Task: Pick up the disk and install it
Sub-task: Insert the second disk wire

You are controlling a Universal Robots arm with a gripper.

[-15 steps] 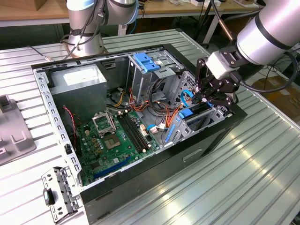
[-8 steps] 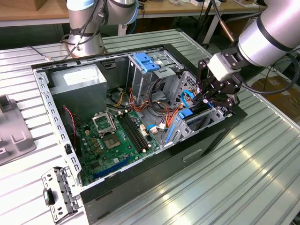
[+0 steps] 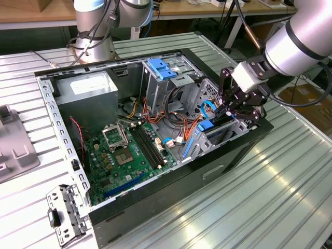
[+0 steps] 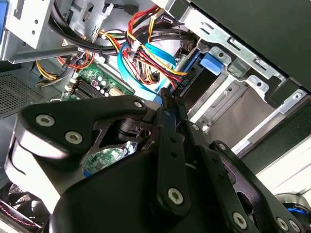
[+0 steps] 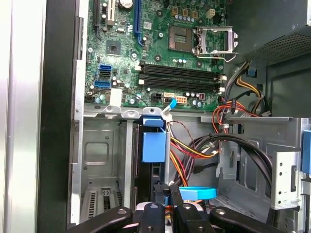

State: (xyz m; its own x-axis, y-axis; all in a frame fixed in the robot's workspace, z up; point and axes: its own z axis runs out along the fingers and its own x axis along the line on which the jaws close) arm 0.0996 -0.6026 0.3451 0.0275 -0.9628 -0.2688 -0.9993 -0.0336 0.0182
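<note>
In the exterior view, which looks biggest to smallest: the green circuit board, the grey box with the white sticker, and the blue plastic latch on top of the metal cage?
1. Green circuit board
2. Grey box, clearly smaller
3. Blue plastic latch, smallest by far

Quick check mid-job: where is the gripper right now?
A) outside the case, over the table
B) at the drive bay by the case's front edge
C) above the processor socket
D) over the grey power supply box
B: the gripper sits at the drive bay on the exterior view's right, far from the power supply box and the processor socket.
</note>
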